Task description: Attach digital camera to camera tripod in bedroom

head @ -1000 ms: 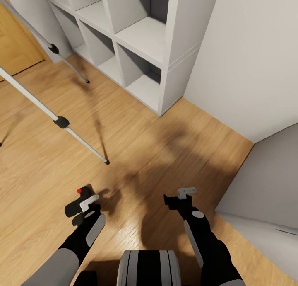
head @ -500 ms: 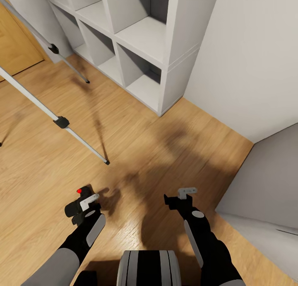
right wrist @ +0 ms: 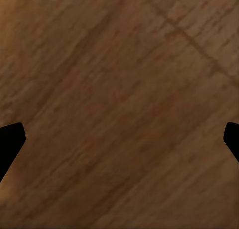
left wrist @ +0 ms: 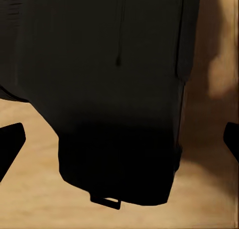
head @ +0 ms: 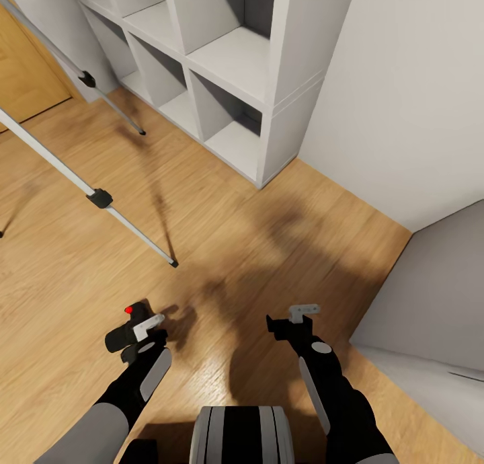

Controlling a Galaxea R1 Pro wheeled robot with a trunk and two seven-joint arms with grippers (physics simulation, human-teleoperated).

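Observation:
The digital camera [head: 134,312], black with a red button on top, sits at my left gripper [head: 133,333] on the wood floor. Its dark body [left wrist: 109,89] spans most of the left wrist view between the two wide-set fingertips [left wrist: 11,148]. The gripper is open. The camera tripod [head: 101,198] stands at the far left, its silver legs slanting down to black feet on the floor; its head is out of view. The nearest foot is a short way ahead of the camera. My right gripper [head: 288,319] hangs open over bare floor [right wrist: 119,109].
A white cube shelf [head: 228,67] stands ahead against the pale wall [head: 403,101]. A wooden door [head: 27,74] is at the far left behind the tripod. The grey bed [head: 437,302] fills the right corner. Open wood floor [head: 269,235] lies between them.
The white finger of my left gripper has shifted very slightly to the right. The camera, the tripod and the right arm stay where they were.

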